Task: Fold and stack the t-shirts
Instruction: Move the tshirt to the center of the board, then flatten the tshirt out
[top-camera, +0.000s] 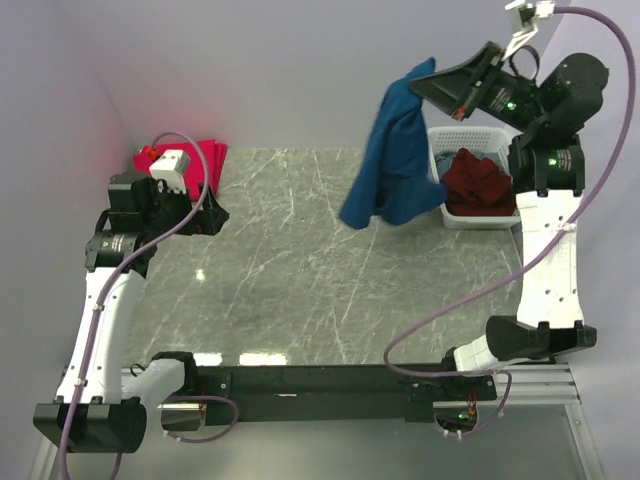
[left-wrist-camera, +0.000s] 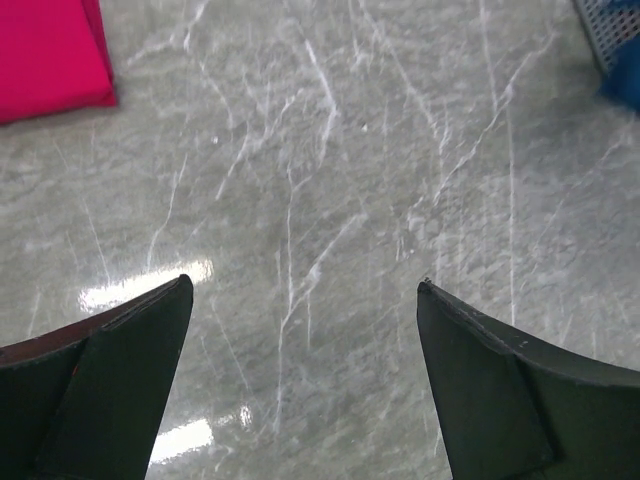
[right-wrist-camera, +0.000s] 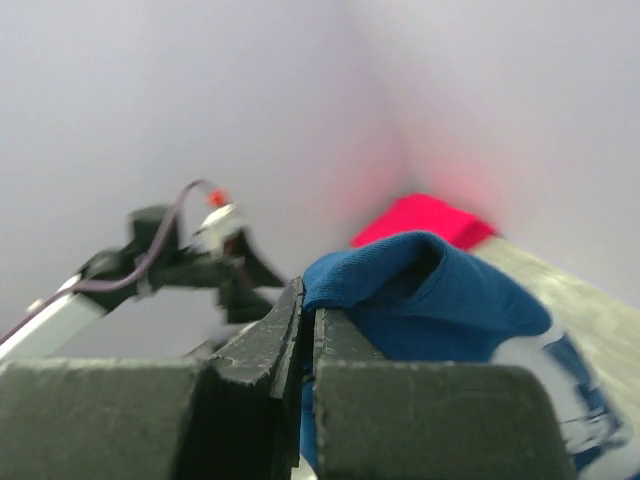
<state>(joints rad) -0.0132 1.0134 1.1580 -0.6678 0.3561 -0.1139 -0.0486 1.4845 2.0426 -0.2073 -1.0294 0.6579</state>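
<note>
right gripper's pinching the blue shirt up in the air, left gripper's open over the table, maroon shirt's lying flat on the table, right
No: the maroon shirt sits bunched in the white basket, not flat on the table; the top external view shows it. The rest stands: the right gripper is shut on the raised blue shirt, and the left gripper is open over the table.

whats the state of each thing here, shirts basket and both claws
blue t-shirt: unfolded, hanging in the air from the right claw
pink-red t-shirt: folded, flat at the table's far left corner
maroon t-shirt: crumpled inside the basket
basket: upright on the table, far right
left claw: open, empty, over the table
right claw: shut on the blue t-shirt
</note>
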